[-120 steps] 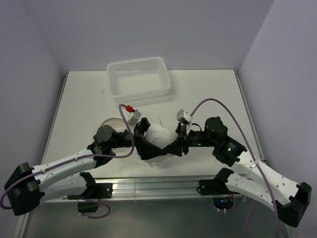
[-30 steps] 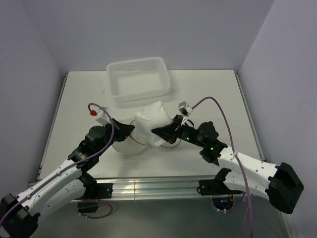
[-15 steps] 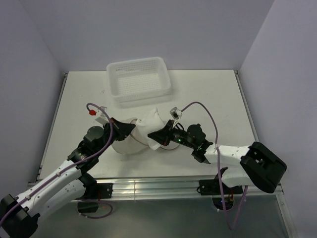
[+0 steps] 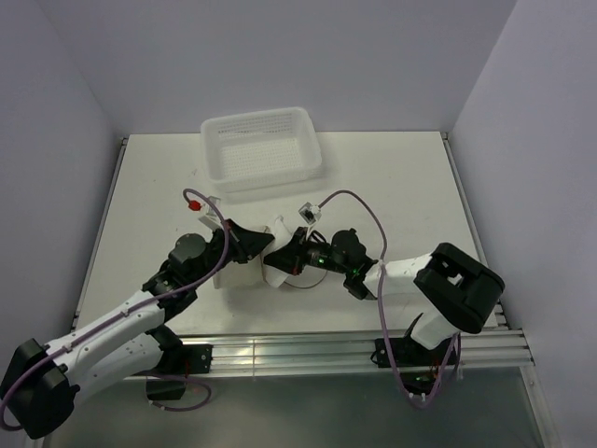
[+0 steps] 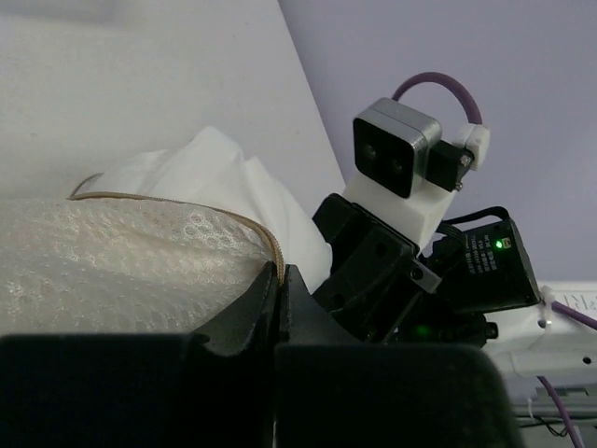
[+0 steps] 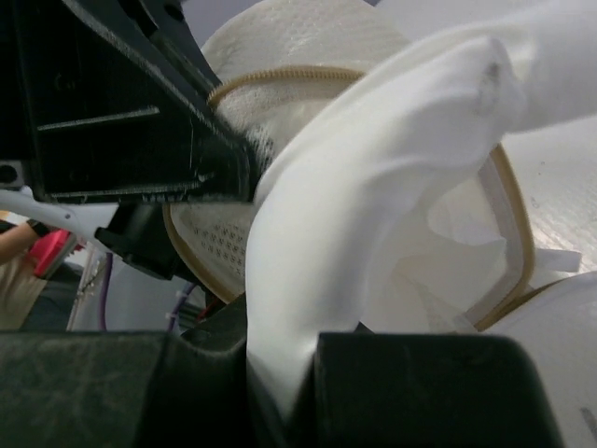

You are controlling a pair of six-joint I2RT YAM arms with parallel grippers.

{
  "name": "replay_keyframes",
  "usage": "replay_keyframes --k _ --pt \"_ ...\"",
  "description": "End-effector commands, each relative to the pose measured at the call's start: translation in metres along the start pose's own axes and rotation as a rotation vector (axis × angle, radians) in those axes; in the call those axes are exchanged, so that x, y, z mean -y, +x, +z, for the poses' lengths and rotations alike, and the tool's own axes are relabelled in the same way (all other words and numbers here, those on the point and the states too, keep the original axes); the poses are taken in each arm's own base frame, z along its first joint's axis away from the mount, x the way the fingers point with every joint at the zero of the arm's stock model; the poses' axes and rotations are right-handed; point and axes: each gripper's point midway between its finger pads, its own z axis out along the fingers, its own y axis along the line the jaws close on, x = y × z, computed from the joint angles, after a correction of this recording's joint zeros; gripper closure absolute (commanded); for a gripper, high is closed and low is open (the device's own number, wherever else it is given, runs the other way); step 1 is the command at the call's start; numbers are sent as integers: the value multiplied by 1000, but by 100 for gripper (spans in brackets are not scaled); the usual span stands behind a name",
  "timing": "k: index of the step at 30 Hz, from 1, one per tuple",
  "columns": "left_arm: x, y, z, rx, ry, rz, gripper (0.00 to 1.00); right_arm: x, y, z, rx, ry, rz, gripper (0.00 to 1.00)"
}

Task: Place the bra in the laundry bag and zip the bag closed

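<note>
Where bra [image 6: 373,187] meets laundry bag [image 5: 112,261], white table [image 4: 401,177]; lilac walls [image 4: 280,56]; basket [image 4: 266,177] behind.

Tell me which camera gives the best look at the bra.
Right wrist: the bra fills the frame, its white folds pinched in the right end effector. The left wrist shows only a white corner above the laundry bag. From the top external view, just small white bits show between the arms.
</note>
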Motion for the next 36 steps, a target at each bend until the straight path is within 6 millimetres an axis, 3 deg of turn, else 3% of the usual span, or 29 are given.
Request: replay_keyframes --k 1,5,6,7,8,9,10,13,15,16,17,18,21,23,24,25,26,30,33,36 --pt "38 7 2 -26 163 10 94 -33 -34 -5 144 -109 -32 100" --pt "72 19 15 -63 281 23 96 -48 -57 -48 238 -42 -106 100" --pt "80 22 19 -73 305 32 96 -29 -39 -55 156 63 -120 100" --pt "93 30 28 -101 330 37 97 -47 -61 -71 209 66 -172 100" --pt "105 32 31 -112 369 44 97 -43 -69 -81 229 131 -191 100" --pt "113 33 34 -112 385 45 98 -26 -52 -92 142 227 -194 100" --pt "119 37 36 -114 400 44 97 -41 -69 -104 175 228 -229 100" --pt "107 36 34 -86 370 31 83 -33 -57 -118 88 296 -245 100" --pt "100 36 28 -69 356 9 76 -26 -40 -114 61 276 -218 100" --pt "85 46 24 -86 335 -1 74 -17 -33 -109 50 288 -197 100" --pt "80 48 21 -87 329 -19 73 -16 -37 -104 87 279 -186 100" --pt "69 53 17 -96 303 -24 73 0 -25 -100 55 311 -168 100" --pt "50 67 13 -126 265 -38 75 12 -38 -87 108 342 -156 100" --pt "43 71 12 -127 261 -39 76 32 -32 -74 77 385 -120 100" --pt "35 76 11 -136 247 -39 76 28 -42 -65 103 366 -119 100" --pt "37 74 11 -123 263 -36 76 37 -30 -56 60 365 -95 100" --pt "34 75 12 -118 261 -22 74 28 -28 -46 65 319 -79 100" --pt "26 65 10 -68 236 1 66 28 9 -24 -51 308 -72 100" --pt "23 51 6 -18 205 20 54 24 22 -27 -94 318 -80 100" --pt "9 37 5 40 124 29 50 27 19 -37 -99 367 -92 100"
